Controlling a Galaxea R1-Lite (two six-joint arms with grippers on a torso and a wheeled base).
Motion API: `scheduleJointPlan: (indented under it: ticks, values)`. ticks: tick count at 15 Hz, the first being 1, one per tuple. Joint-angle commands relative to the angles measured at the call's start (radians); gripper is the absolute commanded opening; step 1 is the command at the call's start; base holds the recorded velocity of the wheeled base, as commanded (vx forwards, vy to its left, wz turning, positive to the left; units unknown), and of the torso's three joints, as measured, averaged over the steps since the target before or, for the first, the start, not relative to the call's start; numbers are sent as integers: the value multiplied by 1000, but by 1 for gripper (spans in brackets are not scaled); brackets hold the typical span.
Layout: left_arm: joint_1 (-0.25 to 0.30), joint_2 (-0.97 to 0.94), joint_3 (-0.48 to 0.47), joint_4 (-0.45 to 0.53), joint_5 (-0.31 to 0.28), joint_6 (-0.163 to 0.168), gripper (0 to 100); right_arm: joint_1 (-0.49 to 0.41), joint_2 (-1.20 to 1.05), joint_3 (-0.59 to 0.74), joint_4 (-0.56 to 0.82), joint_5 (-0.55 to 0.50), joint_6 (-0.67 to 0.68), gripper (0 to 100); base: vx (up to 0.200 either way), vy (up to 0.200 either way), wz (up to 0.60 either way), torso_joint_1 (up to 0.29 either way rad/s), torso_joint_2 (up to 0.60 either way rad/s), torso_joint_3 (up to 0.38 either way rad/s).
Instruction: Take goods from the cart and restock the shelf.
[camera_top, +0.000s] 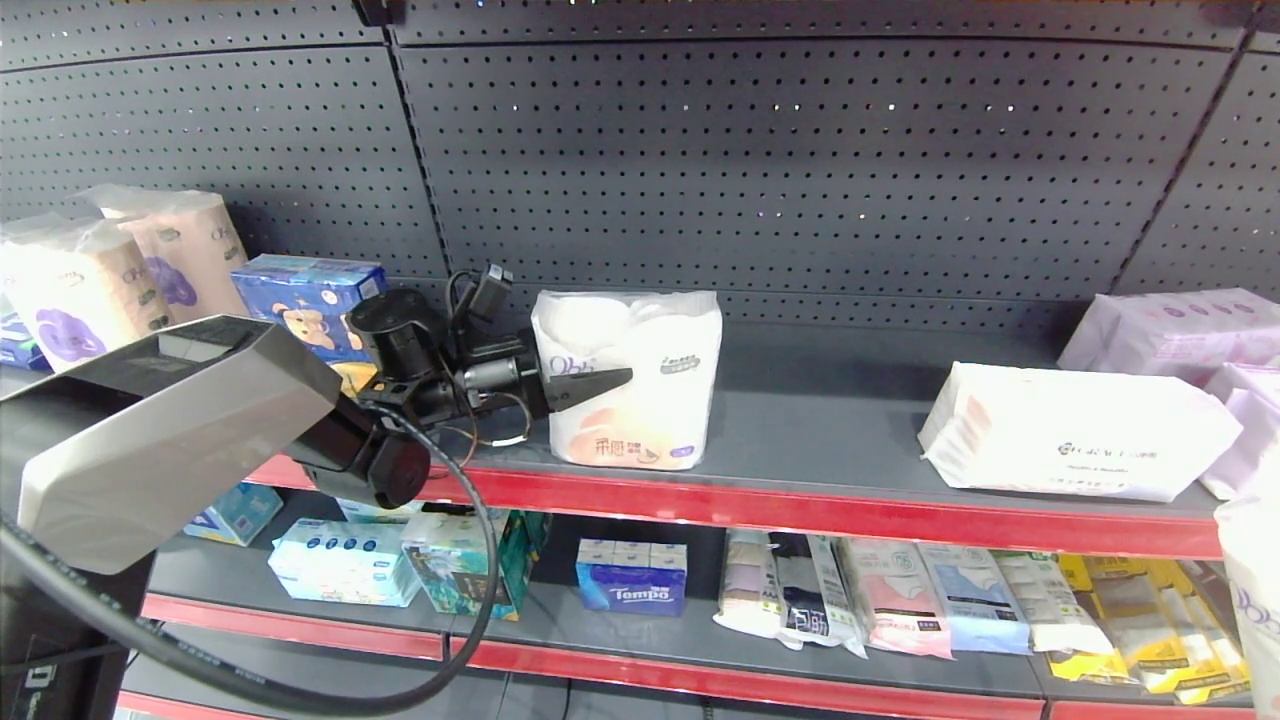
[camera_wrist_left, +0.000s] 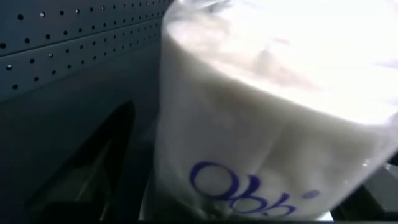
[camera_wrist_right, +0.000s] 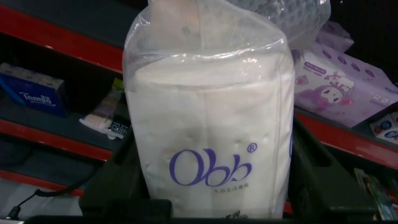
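the step in hand is judged to be setting the pack of rolls (camera_top: 640, 400) on the upper shelf (camera_top: 850, 420). the pack stands upright on its base near the front red edge, right of the blue box (camera_top: 310, 290) and well apart from the flat white pack (camera_top: 1070, 435) further right. to finish well, draw the left gripper (camera_top: 600, 380) back towards the left along its own line. keep it level, so that it does not drag the soft wrap or tip the pack over the edge. check that the base sits wholly on the shelf before you leave it. the left gripper sits astride this pack with its jaws apart. one finger (camera_wrist_left: 106, 162) appears to stand just clear of the wrap, so judge the pack released rather than clamped. the right gripper (camera_wrist_right: 214, 162) is closed on a second pack (camera_wrist_right: 211, 93), held upright at the near right in front of the lower shelves. keep that hold firm but light, since the rolls compress.
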Motion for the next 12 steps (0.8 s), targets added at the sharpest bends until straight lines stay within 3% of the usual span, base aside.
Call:
scheduleJointPlan:
  ticks: [1, 6, 12]
  values:
    - [1, -10, -4, -2, 0, -1, 100, 0, 1, 1, 1, 0, -1, 0, 0, 0, 0, 0, 0, 0]
    - [29, -23, 18, -65, 0, 2, 100, 0, 4, 6, -1, 1, -1, 0, 0, 0, 0, 0, 0, 0]
    - [29, -115, 131, -91, -7, -18, 100, 0, 3, 3, -1, 1, 1, 0, 0, 0, 0, 0, 0, 0]
